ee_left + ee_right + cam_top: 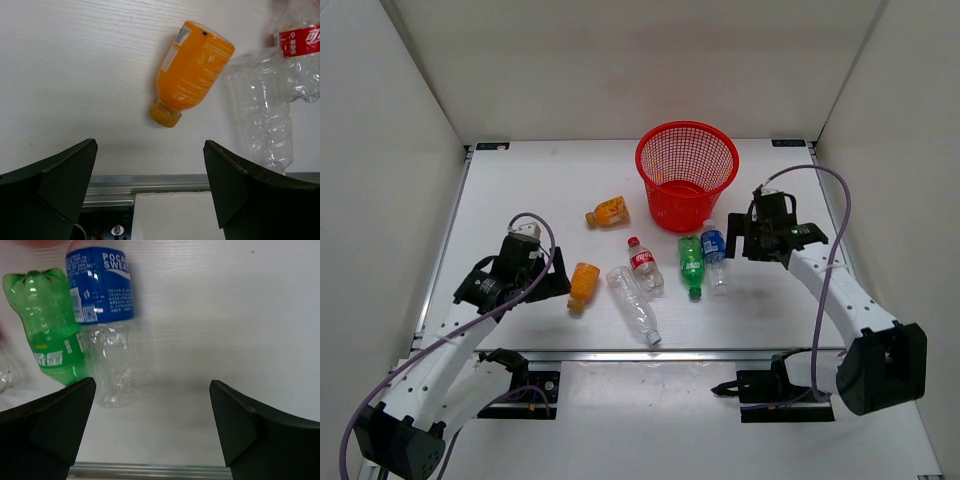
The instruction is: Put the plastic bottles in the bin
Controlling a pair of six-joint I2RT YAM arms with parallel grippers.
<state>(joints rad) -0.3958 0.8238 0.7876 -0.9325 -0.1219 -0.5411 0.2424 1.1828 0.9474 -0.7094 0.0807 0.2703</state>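
The red mesh bin (660,200) stands upright at the back middle of the table. Several plastic bottles lie in front of it: an orange one (608,213) near the bin, a second orange one (583,285), one with a red label (644,265), a plain clear one (636,305), a green one (691,264) and a blue-labelled one (714,255). My left gripper (552,283) is open just left of the second orange bottle (192,70), whose cap points toward it. My right gripper (738,243) is open, empty, just right of the blue-labelled bottle (102,295) and green bottle (47,325).
An aluminium rail (620,355) runs along the table's near edge, in front of the left gripper (150,145). White walls enclose the table on the left, right and back. The plain clear bottle (262,110) lies right beside the orange one.
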